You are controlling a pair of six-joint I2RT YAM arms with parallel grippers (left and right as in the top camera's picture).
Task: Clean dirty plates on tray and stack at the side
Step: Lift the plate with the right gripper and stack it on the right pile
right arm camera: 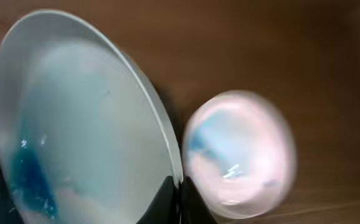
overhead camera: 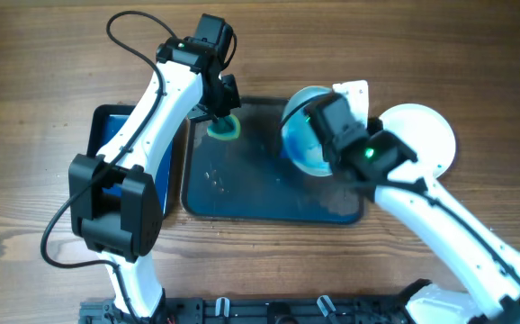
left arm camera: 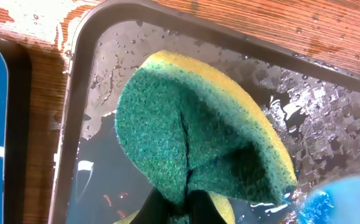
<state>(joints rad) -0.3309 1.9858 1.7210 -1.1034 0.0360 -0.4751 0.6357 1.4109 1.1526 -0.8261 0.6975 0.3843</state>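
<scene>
From above, the right gripper is mostly hidden under its own wrist block. Its wrist camera shows only dark fingertips at the bottom edge, pinched tight on the rim of the bluish plate. That plate stands tilted on edge over the tray's far right corner, with a blue smear low on its face. Whether its lower edge touches the tray I cannot tell.

Just off the tray's right side a white plate lies flat on the table, partly covered by the right arm. In the wrist view it is a blur, and I cannot say if it is one plate or several stacked.

The left gripper is closed on a green-and-yellow sponge, which is folded by the squeeze (green scouring face up). The sponge hangs over the tray's far left corner, above its wet floor. Contact with the tray is unclear. Only the fingertips show at the bottom of that view.

The left arm reaches forward along the tray's left side, passing over a blue tray that lies just beside it. The right arm comes in diagonally from the tray's near right.
</scene>
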